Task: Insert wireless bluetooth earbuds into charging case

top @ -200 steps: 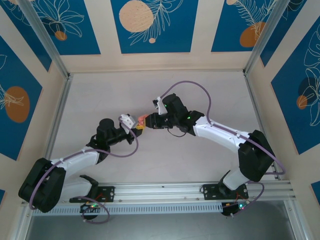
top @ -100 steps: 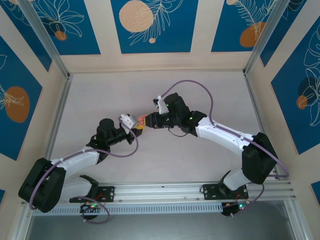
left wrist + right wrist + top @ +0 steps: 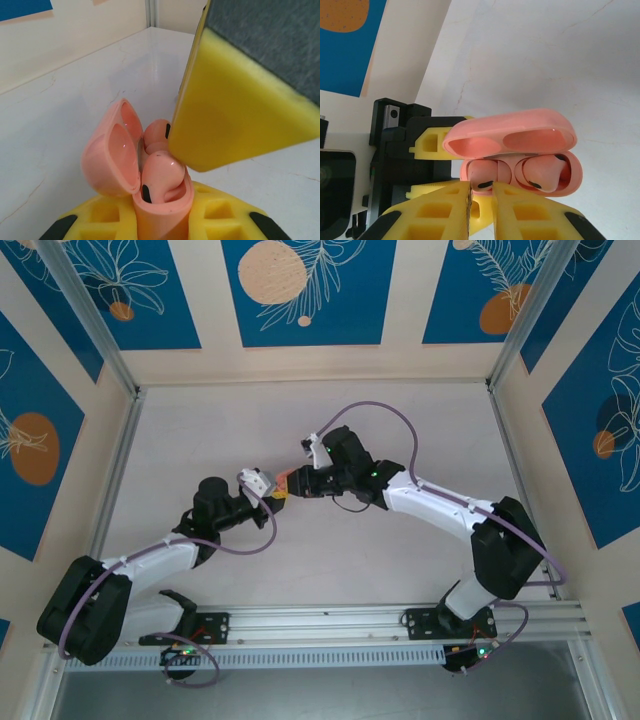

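Note:
The pink charging case [image 3: 160, 210] stands upright with my left gripper [image 3: 160, 222] shut on its body and its lid [image 3: 107, 155] swung open. Two pale pink earbuds sit in its wells. One earbud [image 3: 542, 172] lies free in the right well of the right wrist view. The other earbud [image 3: 482, 172] is in the left well, where the tips of my right gripper [image 3: 481, 187] are nearly closed on its lower edge. From above, the case [image 3: 284, 480] is a small orange-pink spot between my left gripper [image 3: 270, 494] and my right gripper [image 3: 293, 483].
The pale tabletop [image 3: 320, 420] stretches out around both arms, ringed by a metal frame [image 3: 120, 460] and blue patterned walls. One yellow finger [image 3: 240, 110] of the right gripper hangs over the case in the left wrist view and hides part of the far earbud [image 3: 155, 131].
The right arm's wrist has shifted slightly to the left toward the case. The left arm and the case have stayed put.

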`<state>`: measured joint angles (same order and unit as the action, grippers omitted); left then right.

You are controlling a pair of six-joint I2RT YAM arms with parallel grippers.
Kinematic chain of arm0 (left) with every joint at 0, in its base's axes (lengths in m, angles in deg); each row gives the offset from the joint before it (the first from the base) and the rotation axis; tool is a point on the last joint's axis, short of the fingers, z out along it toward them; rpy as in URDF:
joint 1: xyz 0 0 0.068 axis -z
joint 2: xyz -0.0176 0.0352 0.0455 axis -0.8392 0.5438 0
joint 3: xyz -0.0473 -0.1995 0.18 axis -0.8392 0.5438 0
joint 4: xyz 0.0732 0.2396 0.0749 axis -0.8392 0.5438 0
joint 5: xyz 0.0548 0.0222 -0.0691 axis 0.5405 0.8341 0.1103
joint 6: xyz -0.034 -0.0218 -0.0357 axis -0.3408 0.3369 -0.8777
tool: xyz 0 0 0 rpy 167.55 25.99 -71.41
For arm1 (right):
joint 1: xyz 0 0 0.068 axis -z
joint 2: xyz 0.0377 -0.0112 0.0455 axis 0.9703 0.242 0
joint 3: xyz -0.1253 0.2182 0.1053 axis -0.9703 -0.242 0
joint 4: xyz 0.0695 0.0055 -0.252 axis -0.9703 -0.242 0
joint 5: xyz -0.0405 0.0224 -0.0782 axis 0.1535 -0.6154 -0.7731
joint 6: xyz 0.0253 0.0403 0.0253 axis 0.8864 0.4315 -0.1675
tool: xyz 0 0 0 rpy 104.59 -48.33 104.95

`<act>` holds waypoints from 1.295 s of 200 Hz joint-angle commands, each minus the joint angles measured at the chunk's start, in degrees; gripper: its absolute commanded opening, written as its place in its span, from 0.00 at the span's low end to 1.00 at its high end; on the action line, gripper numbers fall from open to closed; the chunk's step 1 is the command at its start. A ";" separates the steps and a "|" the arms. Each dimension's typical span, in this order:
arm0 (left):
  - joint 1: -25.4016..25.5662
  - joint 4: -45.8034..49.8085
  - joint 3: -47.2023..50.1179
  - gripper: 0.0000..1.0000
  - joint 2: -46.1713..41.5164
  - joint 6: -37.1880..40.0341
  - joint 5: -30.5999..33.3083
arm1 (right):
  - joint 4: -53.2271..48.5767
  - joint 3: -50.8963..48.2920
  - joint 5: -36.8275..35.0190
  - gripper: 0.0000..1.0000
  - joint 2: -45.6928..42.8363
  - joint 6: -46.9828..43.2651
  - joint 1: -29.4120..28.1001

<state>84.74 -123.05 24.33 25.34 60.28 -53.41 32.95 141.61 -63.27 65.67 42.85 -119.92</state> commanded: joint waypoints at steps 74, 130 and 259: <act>0.96 -0.81 -1.70 0.17 -0.51 -0.15 -3.14 | 1.50 -0.79 0.20 0.21 -2.18 -2.75 -0.13; 0.86 0.72 -2.45 0.17 1.26 0.34 -4.08 | 2.47 -5.18 -3.31 0.36 -8.05 -5.95 1.27; 0.97 0.33 -4.34 0.17 3.51 -0.56 -15.21 | 10.71 -16.77 13.67 0.62 -18.31 -15.20 17.81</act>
<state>84.76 -121.65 21.62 28.42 60.28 -62.46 40.69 125.81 -58.24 49.41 31.68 -104.03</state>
